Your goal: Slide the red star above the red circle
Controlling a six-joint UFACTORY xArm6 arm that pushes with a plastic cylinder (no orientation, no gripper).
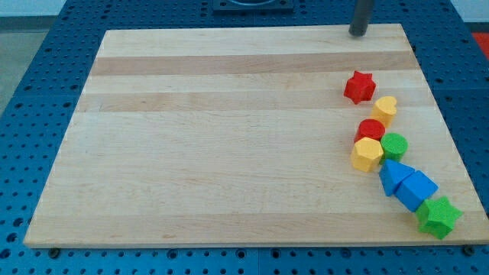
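The red star (359, 86) lies near the view's right side of the wooden board (214, 137). The red circle (371, 130) lies below it and slightly right, with a yellow heart (384, 109) between them. My tip (357, 33) is at the board's top edge, straight above the red star and well apart from it, touching no block.
A yellow hexagon (367, 154) and a green circle (394, 145) touch the red circle from below. A blue triangle (392, 176), a blue cube (416, 189) and a green star (438, 217) trail toward the board's bottom right corner.
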